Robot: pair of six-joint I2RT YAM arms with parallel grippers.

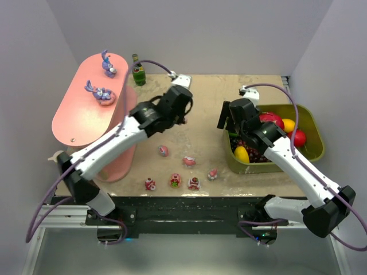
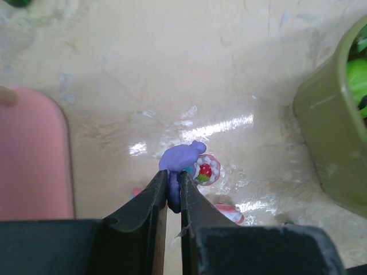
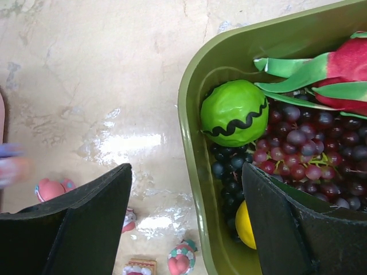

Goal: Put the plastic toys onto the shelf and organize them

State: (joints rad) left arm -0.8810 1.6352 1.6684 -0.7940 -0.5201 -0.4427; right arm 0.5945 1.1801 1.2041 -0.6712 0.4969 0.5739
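Evidently the left gripper (image 2: 174, 175) is clenched on a small purple figurine (image 2: 182, 156). Its two dark fingers pinch the ears, and the rounded body and a berry-topped piece stick out past the tips. Toy and gripper hang over the surface (image 1: 200, 97), near the shelf (image 1: 74, 123) on its right side. How high they sit against the shelf's tiers I cannot tell.

Two purple bunnies (image 1: 101, 91) already stand on the shelf's top tier, one behind the other. Six loose toys (image 1: 175, 181) in pink, red and white lie scattered on the surface off the shelf's near right corner. The right gripper (image 3: 184, 172) is released, jaws wide and holding nothing. It hovers over the rim of the olive-green fruit tub (image 3: 192, 114), well apart from the shelf.

The figurine looks like hard moulded plastic: stiff, glossy and very light. It should not deform under the fingers, but its rounded, slick body could pivot or squirt out of a narrow pinch. The sound hold is across the torso rather than, as here, on the ears, which are thin and give little to bear on.

Being so light and small-footed, it will probably tip or skid on the shelf's smooth tier. I judge it wants lowering base-first until it touches, beside the bunnies there, before the fingers let go.
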